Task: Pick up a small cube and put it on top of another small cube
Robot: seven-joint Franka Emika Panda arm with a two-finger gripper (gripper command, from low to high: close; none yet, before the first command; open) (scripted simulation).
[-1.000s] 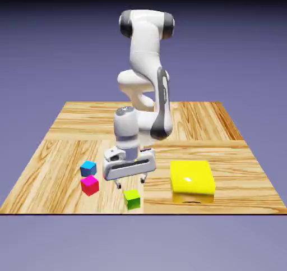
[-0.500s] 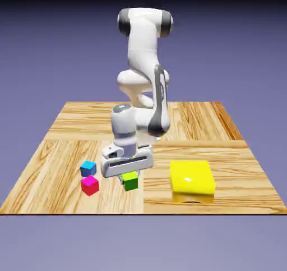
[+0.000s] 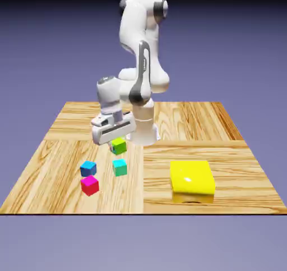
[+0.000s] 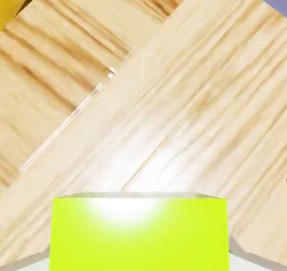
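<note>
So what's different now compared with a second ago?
The gripper closed on the lime-green cube, lifted it off the table and carried it toward the exterior view's left and away from the camera; it now hangs just above the teal cube. The blue cube, magenta cube and yellow block stayed put.

White arm point(image 3: 143, 51), dark grey joints

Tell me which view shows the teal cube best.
The exterior view. There the teal cube sits whole on the table, just below the lime-green cube held in the claw. The hand view shows the green cube, wood and a corner of the yellow block, no teal cube.
</note>
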